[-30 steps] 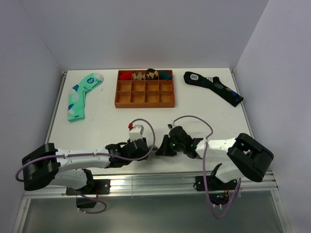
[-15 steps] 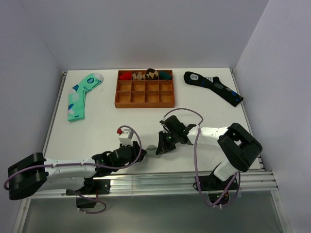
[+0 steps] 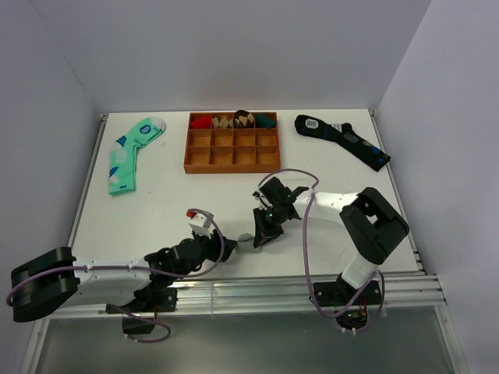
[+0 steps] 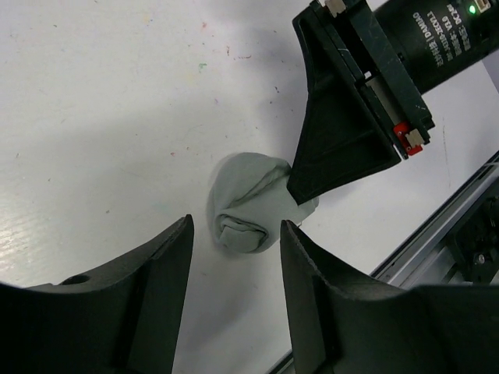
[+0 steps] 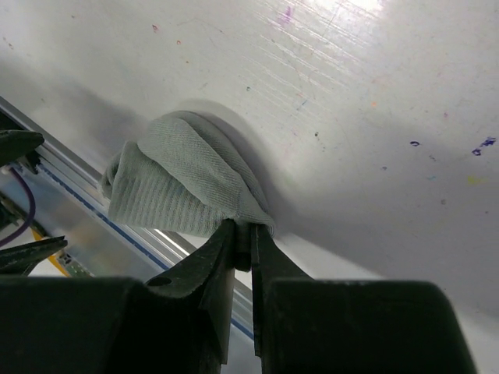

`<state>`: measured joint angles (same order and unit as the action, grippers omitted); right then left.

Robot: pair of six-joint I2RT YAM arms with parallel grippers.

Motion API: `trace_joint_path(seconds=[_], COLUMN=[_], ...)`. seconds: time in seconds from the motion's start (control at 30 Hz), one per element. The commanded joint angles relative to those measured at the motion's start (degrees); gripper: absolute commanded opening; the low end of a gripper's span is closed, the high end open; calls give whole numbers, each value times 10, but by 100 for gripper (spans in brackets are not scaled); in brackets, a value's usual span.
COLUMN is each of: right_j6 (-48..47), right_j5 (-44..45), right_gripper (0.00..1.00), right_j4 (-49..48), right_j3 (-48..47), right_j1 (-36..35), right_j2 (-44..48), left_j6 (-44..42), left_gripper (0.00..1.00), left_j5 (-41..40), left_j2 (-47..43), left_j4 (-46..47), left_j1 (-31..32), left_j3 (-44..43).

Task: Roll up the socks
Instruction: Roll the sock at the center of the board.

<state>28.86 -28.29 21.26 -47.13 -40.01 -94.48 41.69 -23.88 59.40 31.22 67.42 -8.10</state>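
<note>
The light-grey socks (image 3: 245, 239) lie as a small rolled ball on the white table near its front edge. They also show in the left wrist view (image 4: 249, 204) and the right wrist view (image 5: 183, 187). My right gripper (image 3: 258, 236) (image 5: 251, 230) is shut on an edge of the ball's outer layer, at the ball's right side. It appears as a black wedge in the left wrist view (image 4: 335, 148). My left gripper (image 3: 224, 245) (image 4: 235, 227) is open and empty, just left of the ball, with the jaws apart from the sock.
A brown divided tray (image 3: 232, 167) with rolled socks in its back row stands at the far middle. A mint-green patterned sock (image 3: 129, 152) lies far left, a dark navy sock (image 3: 343, 139) far right. The metal front rail (image 3: 273, 290) runs close in front of the ball.
The two grippers were together over the socks. My left gripper has turned and opened wider beside the grey ball. My right arm has turned, its gripper staying at the ball.
</note>
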Motion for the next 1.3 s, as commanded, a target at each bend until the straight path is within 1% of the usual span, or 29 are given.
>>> trace_joint_path(seconds=[0.0, 0.1, 0.27, 0.43, 0.9, 1.27], right_j6=[-42, -49, -53, -55, -58, -62], right_j5=[45, 51, 57, 60, 61, 63], right_gripper=[16, 16, 16, 15, 15, 15], right_j4=[79, 92, 103, 106, 99, 99], right_j3=[-19, -34, -42, -45, -43, -46], right_j1=[6, 7, 9, 9, 10, 10], right_j2=[-21, -28, -34, -34, -38, -39], left_j6=[-36, -47, -64, -65, -86, -90], left_gripper=[53, 53, 53, 52, 51, 49], left_j5=[22, 37, 71, 86, 89, 85], left_j2=[17, 26, 62, 95, 143, 165], left_j4=[65, 97, 112, 132, 128, 142], left_j1=[1, 1, 1, 1, 1, 1], left_j3=[3, 5, -8, -17, -55, -52])
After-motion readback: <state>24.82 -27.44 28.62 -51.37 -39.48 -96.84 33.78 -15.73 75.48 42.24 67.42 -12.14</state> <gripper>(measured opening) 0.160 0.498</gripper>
